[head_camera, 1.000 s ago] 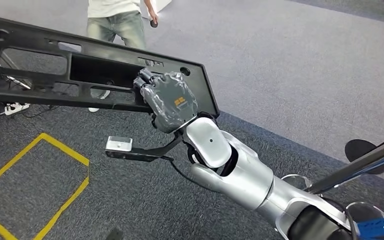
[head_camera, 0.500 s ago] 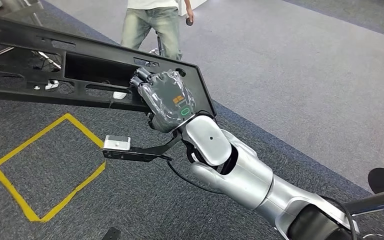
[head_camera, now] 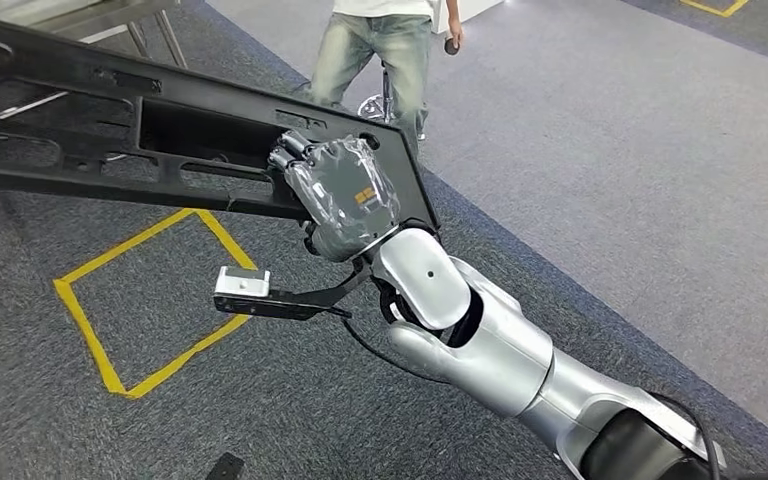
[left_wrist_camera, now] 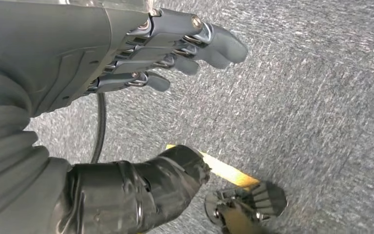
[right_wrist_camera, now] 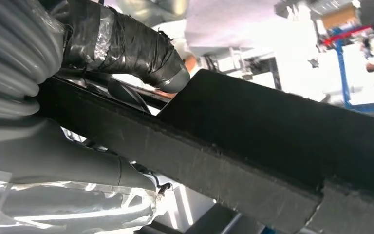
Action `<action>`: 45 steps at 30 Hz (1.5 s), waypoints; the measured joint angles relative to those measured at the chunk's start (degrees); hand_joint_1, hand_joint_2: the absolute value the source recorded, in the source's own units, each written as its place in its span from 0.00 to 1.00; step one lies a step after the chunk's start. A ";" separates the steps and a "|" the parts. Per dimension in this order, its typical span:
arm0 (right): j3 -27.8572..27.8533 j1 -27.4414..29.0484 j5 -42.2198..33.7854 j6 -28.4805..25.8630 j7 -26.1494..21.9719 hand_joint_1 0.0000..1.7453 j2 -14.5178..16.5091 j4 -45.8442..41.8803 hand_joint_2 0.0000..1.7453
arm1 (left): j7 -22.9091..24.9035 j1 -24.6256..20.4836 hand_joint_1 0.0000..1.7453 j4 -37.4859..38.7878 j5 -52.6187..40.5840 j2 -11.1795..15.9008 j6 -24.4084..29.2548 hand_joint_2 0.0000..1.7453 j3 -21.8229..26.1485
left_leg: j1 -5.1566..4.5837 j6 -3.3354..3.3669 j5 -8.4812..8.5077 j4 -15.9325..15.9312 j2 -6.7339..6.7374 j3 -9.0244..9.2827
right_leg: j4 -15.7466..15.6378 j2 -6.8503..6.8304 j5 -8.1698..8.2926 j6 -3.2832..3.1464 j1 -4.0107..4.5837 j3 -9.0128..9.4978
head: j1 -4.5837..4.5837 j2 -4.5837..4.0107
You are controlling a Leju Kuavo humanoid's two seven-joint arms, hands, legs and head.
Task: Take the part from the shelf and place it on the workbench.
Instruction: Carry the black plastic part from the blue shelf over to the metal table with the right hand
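We've got the part (head_camera: 90, 135), a long black moulded panel with cut-outs, spanning the upper left of the head view and running off the left edge. Our right hand (head_camera: 338, 195) clamps it near its right end, fingers (head_camera: 290, 152) hooked through an opening in the frame, thumb (right_wrist_camera: 126, 46) wrapped over the edge in the right wrist view. It's held in the air above the grey carpet (head_camera: 610, 180) and the yellow floor marking (head_camera: 150, 310).

Handling judgement: looks stiff, thin-walled plastic, probably light for its size, but we're gripping one end, so most of the length cantilevers out. Expect leverage on the wrist and sway while walking. A second hold nearer the middle rail would steady it.

Our left hand (left_wrist_camera: 175, 44) hangs over the carpet, fingers apart, holding nothing.

A person (head_camera: 385, 45) is at the top centre of the head view, close to the panel's far edge. No workbench we can identify with certainty.
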 joint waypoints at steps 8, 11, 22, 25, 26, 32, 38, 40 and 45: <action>0.00 0.11 -0.67 0.36 -0.10 1.00 -0.02 0.04 1.00 | 0.02 -0.17 0.00 -0.01 0.02 0.10 -0.04 1.00 -0.02 | 1.01 -1.49 0.73 1.45 6.56 -0.58 | 0.98 -5.64 -1.37 0.83 -0.08 0.40 | -0.36 0.00; 0.00 -0.09 -0.76 0.38 -0.23 1.00 0.00 0.02 1.00 | 0.00 -0.33 0.00 -0.01 0.01 0.05 -0.04 1.00 -0.02 | 0.65 -0.40 1.28 -2.18 7.02 1.32 | 1.47 -6.90 -2.12 1.84 0.46 0.56 | -0.12 0.00; -0.02 -0.05 -1.06 0.17 -0.34 1.00 -0.30 -0.14 1.00 | 0.01 -0.23 0.00 -0.01 0.01 0.09 -0.04 1.00 -0.02 | 0.07 1.84 1.46 -2.35 0.02 1.43 | 13.57 -0.80 -5.67 1.56 0.38 -5.90 | 0.37 0.00; -0.02 -0.16 -1.07 0.20 -0.36 1.00 -0.31 -0.16 1.00 | -0.04 -0.26 0.00 0.00 -0.05 -0.07 -0.04 1.00 -0.04 | 0.41 1.49 1.72 -2.42 -1.91 1.20 | 3.21 3.60 -1.31 0.05 0.57 -1.54 | 0.21 0.00; -0.02 -0.23 -1.08 0.24 -0.38 1.00 -0.31 -0.17 1.00 | -0.09 -0.28 0.00 0.00 -0.08 -0.10 -0.02 1.00 -0.05 | 0.71 1.17 1.90 -2.52 -2.50 0.96 | 2.19 4.35 -1.27 -0.17 0.68 -1.12 | 0.20 0.00; -0.01 -0.63 -1.21 0.45 -0.34 1.00 -0.26 -0.31 1.00 | -0.44 -0.19 0.00 -0.01 -0.15 -0.01 0.26 1.00 -0.20 | 0.51 -0.67 -1.38 3.72 2.15 -2.46 | -0.53 -0.04 -0.41 -0.43 0.20 0.91 | 0.03 0.00; 0.00 -0.38 -1.21 0.52 -0.34 1.00 -0.28 -0.29 1.00 | -0.07 -0.27 0.00 -0.01 -0.05 0.11 0.24 1.00 -0.21 | 1.23 -1.91 -0.48 4.24 5.67 -2.30 | 0.33 -4.87 -1.48 0.28 0.00 0.98 | -0.04 0.00; 0.00 -0.42 -1.15 0.51 -0.33 1.00 -0.28 -0.30 1.00 | 0.00 -0.36 0.00 -0.01 -0.01 0.12 0.24 1.00 -0.22 | 1.04 -1.35 1.18 -1.52 6.99 1.02 | 1.07 -5.87 -2.20 1.01 0.24 0.91 | 0.07 0.00; 0.00 -0.46 -1.04 0.51 -0.25 1.00 -0.27 -0.31 1.00 | 0.01 -0.11 0.00 0.00 -0.02 0.11 0.24 1.00 -0.22 | 0.83 0.79 1.27 -2.54 5.20 1.54 | 2.46 -5.85 -3.82 2.26 0.23 0.79 | 0.61 0.00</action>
